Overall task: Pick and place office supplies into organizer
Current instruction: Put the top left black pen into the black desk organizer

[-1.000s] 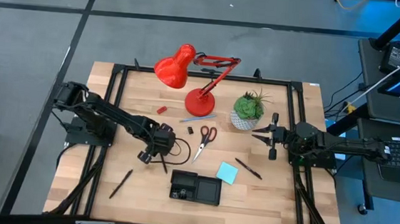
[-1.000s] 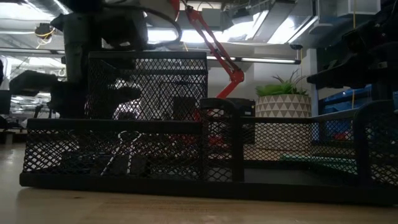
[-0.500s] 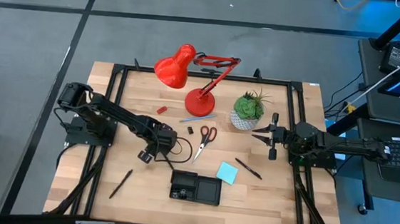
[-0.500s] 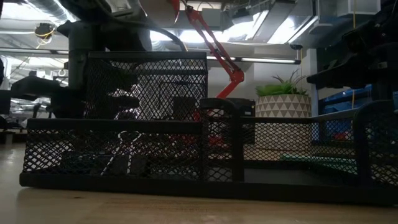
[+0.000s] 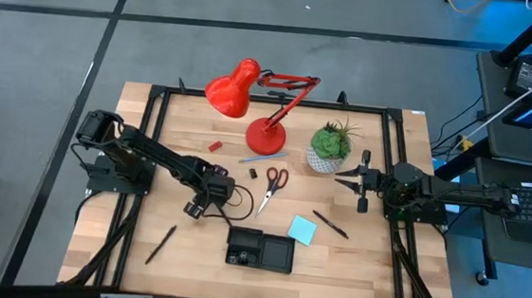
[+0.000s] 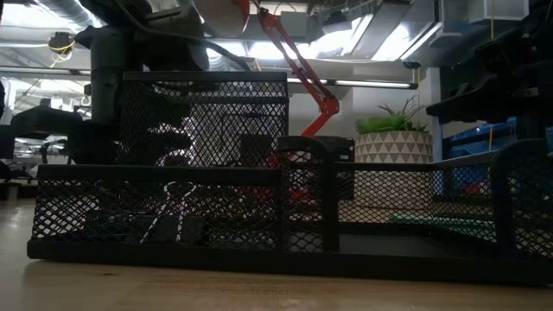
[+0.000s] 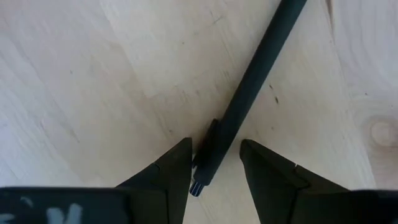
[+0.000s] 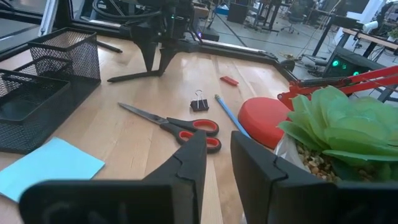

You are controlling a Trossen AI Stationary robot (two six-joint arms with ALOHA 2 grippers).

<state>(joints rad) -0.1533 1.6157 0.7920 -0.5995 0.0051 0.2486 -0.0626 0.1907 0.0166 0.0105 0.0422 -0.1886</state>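
Note:
My left gripper (image 5: 206, 204) (image 7: 214, 163) points down at the table, open. Its fingers stand on either side of the clip end of a thin dark pen (image 7: 249, 87) lying flat on the wood; I cannot tell whether they touch it. My right gripper (image 5: 344, 181) (image 8: 217, 149) hovers near the plant, open by a narrow gap and empty. The black mesh organizer (image 5: 260, 251) sits at the near middle with a black clip (image 6: 173, 223) inside. Red-handled scissors (image 5: 273, 186), a light blue sticky pad (image 5: 302, 230), another clip (image 5: 253, 173) and a tiny red piece (image 5: 215, 146) lie on the table.
A red desk lamp (image 5: 251, 100) and a potted plant (image 5: 329, 146) stand at the far middle. Two more dark pens (image 5: 331, 225) (image 5: 161, 244) and a blue pen (image 5: 264, 155) lie on the wood. A black frame rail (image 5: 142, 149) runs around the table.
My left arm has shifted a little and its gripper has come down slightly over the pen. The pen has turned, its near end swinging right; the other things lie where they were.

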